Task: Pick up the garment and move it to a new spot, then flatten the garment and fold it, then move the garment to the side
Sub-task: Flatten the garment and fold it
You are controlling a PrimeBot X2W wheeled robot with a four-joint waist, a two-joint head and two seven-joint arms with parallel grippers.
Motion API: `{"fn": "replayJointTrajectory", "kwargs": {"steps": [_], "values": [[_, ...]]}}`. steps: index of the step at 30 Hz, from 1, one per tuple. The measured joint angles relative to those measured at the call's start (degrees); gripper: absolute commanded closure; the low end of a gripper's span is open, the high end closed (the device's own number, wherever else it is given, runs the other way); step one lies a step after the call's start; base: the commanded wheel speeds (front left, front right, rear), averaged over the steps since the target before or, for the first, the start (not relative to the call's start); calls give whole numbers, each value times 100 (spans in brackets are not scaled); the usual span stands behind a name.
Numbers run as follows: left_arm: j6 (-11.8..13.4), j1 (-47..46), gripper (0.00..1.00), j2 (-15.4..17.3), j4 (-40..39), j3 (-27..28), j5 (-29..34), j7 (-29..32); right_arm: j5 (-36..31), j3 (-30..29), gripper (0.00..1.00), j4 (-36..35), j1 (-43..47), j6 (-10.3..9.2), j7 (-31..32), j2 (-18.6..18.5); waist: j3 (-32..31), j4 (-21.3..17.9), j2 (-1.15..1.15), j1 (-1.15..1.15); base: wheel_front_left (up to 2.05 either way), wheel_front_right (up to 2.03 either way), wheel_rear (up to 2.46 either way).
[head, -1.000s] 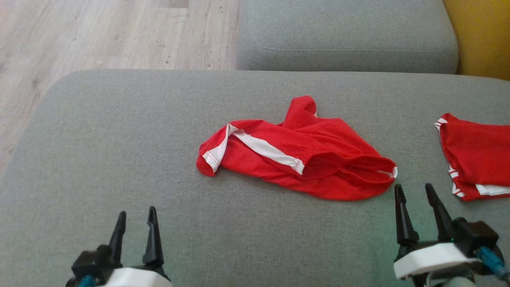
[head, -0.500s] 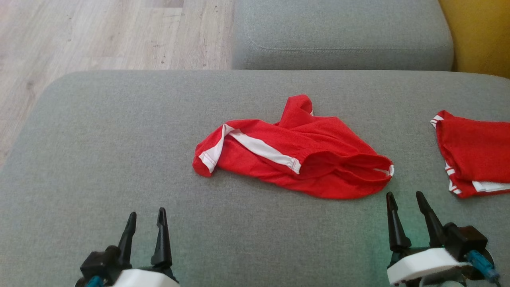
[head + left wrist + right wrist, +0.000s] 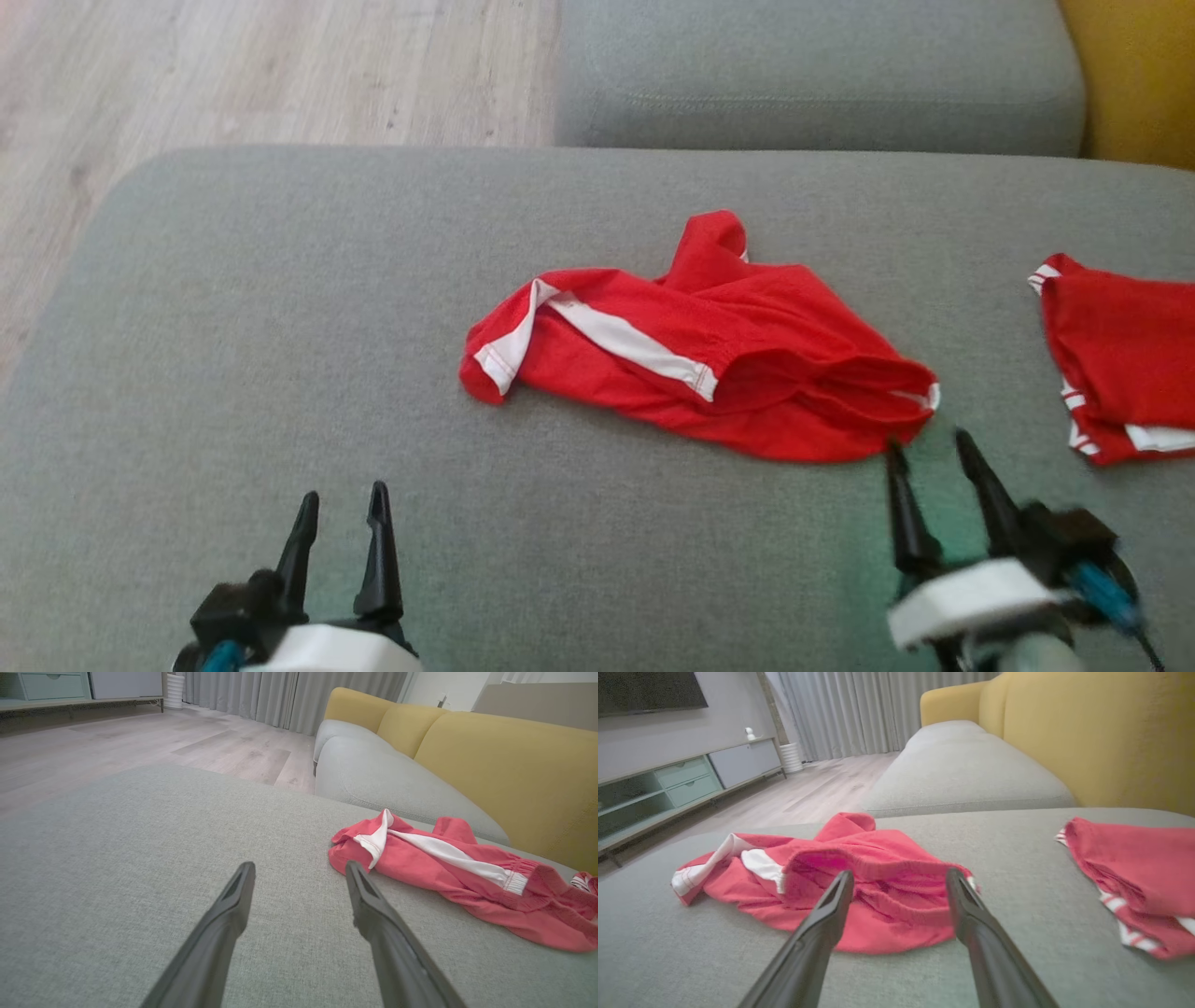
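Red fabric with a white side stripe: the shorts (image 3: 709,359) lie crumpled near the middle of the grey sofa cushion (image 3: 280,327), bunched rather than flat. At the robot's left a leg end is turned back, showing a white hem with red stitching. A small fold of cloth stands up along the far edge. The gathered waistband gapes at the robot's right end.

The right hand (image 3: 929,441) is released, its fingers spread and empty, with the tips just beside the near edge of the waistband — I cannot tell whether they touch it. The left hand (image 3: 344,495) is likewise unclenched and empty, over bare cushion and well apart from the shorts.

A second red garment (image 3: 1120,345) with white trim lies at the cushion's right side, apart from the shorts.
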Motion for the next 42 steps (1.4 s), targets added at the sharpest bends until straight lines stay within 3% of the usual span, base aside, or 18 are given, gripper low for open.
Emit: {"fn": "replayJointTrajectory", "kwargs": {"steps": [6,11,18,19,20,22,23,26,32,36,42], "values": [[-44,-185,0,-54,-8,-3,91,0,47,666,0,151,-719,0,464,-2,228,200,0,0,0,0,0],[-74,-345,0,-185,2,-16,144,0,303,1081,0,781,-1269,0,760,-8,452,467,0,1,0,0,0],[-152,-472,0,-321,36,63,215,0,463,1291,0,1659,-2015,0,703,-23,752,836,0,1,0,0,0],[-160,-491,0,-330,36,89,248,0,482,1322,16,1769,-2130,0,698,-24,790,871,0,1,0,0,0],[-196,-504,0,-336,37,111,272,0,486,1349,54,1872,-2240,0,697,-24,827,899,0,1,0,0,0],[-233,-522,0,-355,60,119,291,0,489,1390,90,2067,-2415,0,694,-24,890,931,0,1,0,0,0],[-258,-536,0,-375,77,113,291,0,505,1402,100,2145,-2475,0,658,-24,914,935,0,1,0,0,0],[-420,-706,0,-477,126,0,290,14,589,1404,100,2281,-2560,0,515,-27,958,892,0,0,0,0,0],[-918,-1601,0,-947,579,-482,-24,766,586,1477,100,2313,-2705,0,359,-42,1059,631,0,0,0,0,0],[-1007,-2082,0,-1115,1267,-522,-310,1070,619,1690,100,2278,-2798,0,352,-46,1129,430,0,0,0,0,0],[-1061,-2529,0,-1170,2063,-405,-604,1069,699,1876,100,2196,-2839,0,343,-58,1245,200,0,0,0,0,0]]}}
